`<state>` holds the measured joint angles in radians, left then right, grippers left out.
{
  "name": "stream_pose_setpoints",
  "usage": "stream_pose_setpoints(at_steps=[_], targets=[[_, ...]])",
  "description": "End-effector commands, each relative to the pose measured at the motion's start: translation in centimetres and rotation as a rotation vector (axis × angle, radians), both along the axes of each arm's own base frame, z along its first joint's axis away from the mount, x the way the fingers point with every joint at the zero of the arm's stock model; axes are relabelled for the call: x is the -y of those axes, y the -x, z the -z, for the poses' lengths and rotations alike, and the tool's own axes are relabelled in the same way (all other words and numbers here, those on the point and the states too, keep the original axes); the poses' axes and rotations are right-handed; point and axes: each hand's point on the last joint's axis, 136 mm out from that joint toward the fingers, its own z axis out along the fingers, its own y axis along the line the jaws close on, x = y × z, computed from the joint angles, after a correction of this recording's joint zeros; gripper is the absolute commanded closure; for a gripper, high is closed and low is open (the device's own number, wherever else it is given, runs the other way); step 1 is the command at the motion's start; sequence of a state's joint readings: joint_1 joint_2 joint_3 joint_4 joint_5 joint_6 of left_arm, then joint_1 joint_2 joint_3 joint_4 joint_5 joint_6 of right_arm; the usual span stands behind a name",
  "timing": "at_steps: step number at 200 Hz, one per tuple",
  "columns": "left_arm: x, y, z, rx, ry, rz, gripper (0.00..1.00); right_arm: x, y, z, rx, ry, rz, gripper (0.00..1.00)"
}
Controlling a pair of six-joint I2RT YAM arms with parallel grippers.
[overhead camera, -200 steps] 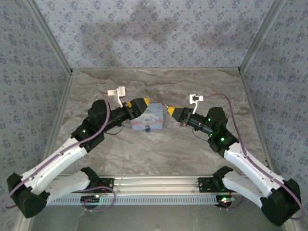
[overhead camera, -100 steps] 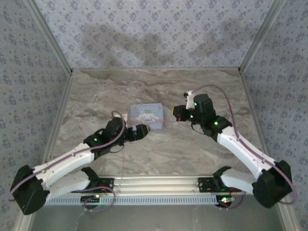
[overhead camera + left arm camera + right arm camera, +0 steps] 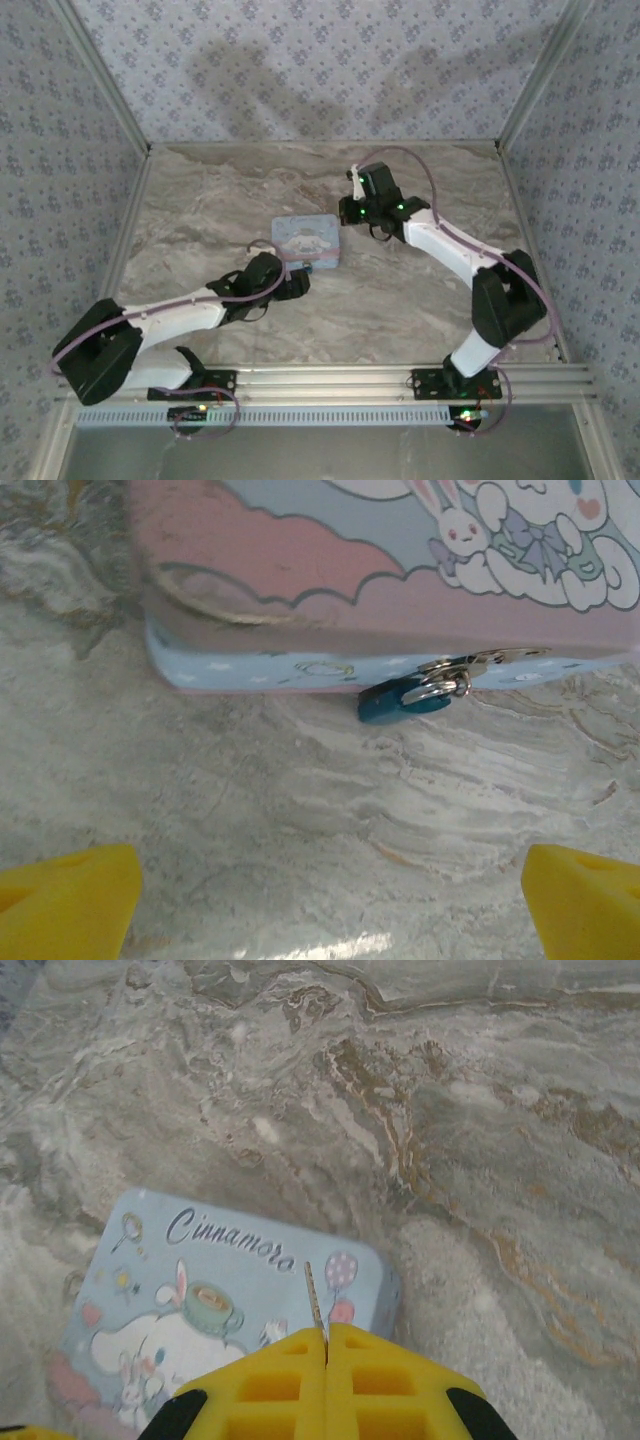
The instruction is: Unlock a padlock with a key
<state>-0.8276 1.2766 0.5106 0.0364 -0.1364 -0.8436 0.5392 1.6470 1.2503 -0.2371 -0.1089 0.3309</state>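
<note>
A tiny dark-blue padlock (image 3: 405, 698) hangs from the silver hasp on the front wall of the light-blue cartoon tin (image 3: 330, 570), and it rests on the marble. My left gripper (image 3: 325, 910) sits low on the table just in front of it. Its jaws are open wide, with one yellow fingertip (image 3: 65, 900) in each lower corner and nothing between them. My right gripper (image 3: 327, 1335) hovers over the tin's (image 3: 200, 1300) far right corner. It is shut on the key (image 3: 314, 1295), whose thin blade sticks out beyond the fingertips.
The tin (image 3: 306, 242) lies flat in the middle of the marble table (image 3: 200, 200). The left gripper (image 3: 295, 283) is at its near edge and the right gripper (image 3: 352, 212) is at its far right. Patterned walls enclose the back and both sides.
The left arm has dropped to the table in front of the tin and opened wide. The right arm has swung left and back with the key.
</note>
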Motion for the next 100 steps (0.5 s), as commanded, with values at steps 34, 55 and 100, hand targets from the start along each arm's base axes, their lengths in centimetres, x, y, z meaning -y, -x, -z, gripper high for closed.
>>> stream_pose_setpoints(at_steps=[34,55,100], targets=[[3.6,-1.5,-2.5,0.284,0.019,0.132,0.02,-1.2,-3.4,0.8,0.006,0.062,-0.011,1.00],[4.2,-1.8,-2.2,0.311,0.006,0.164,0.02,-1.6,-4.2,1.6,-0.005,0.075,-0.012,1.00],[5.6,-1.8,0.0,0.265,-0.002,0.205,0.02,-2.3,-5.7,2.5,-0.011,0.096,-0.011,1.00]])
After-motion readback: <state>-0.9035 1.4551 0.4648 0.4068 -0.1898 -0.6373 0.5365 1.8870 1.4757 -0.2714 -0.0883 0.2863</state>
